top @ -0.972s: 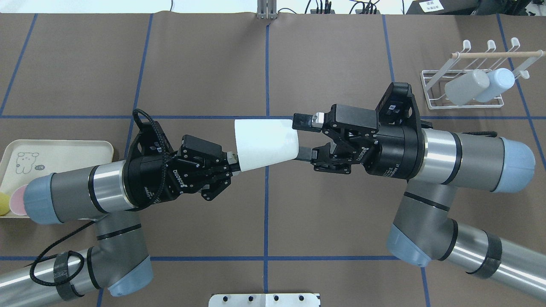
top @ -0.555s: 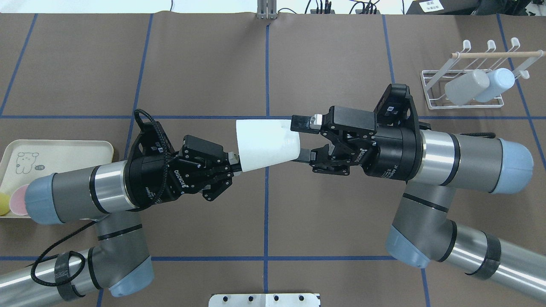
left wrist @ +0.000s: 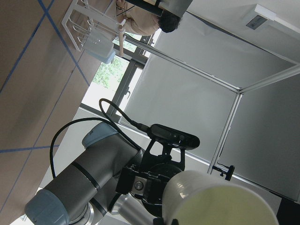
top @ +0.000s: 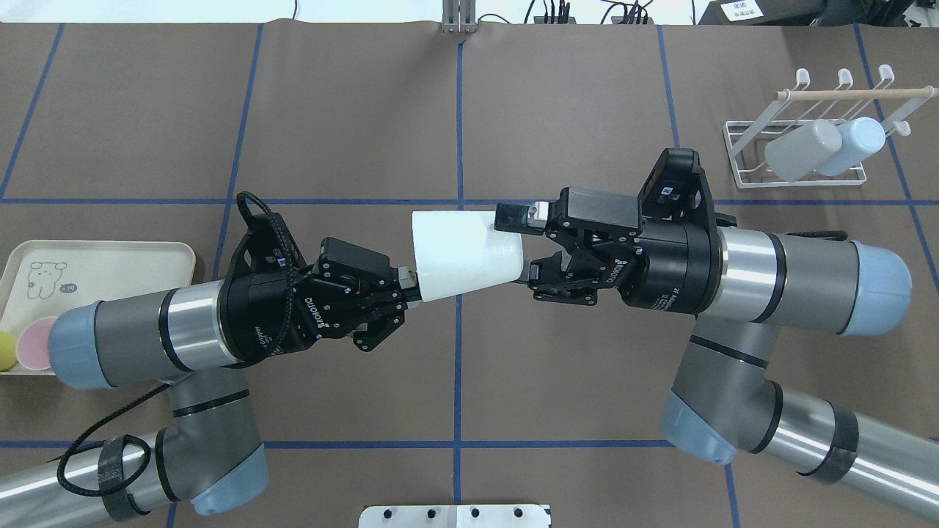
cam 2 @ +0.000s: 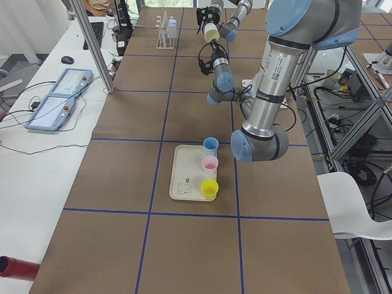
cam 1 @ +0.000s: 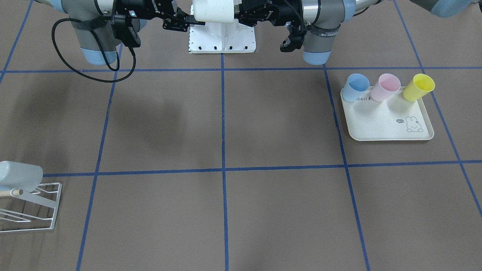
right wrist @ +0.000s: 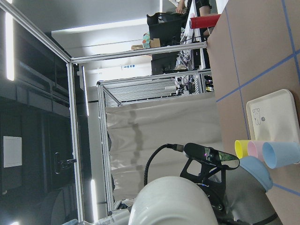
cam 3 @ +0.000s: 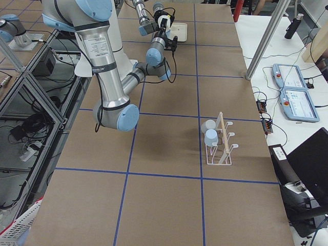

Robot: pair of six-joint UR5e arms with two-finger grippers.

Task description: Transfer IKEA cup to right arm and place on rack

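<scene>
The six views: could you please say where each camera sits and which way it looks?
Front-facing: across the table, facing the robot; both arms, white cup between.
Overhead: behind the robot, looking down; both arms.
Exterior left: table's left end; left arm near.
Exterior right: table's right end; right arm near.
Left wrist: faces right arm, rack.
Right wrist: faces left arm, tray.
Shared: both wrist views show the cup.

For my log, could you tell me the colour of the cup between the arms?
The cup is white; best seen overhead.

White cup (top: 463,253) sideways, aloft (rack (top: 836,94) apart)
</scene>
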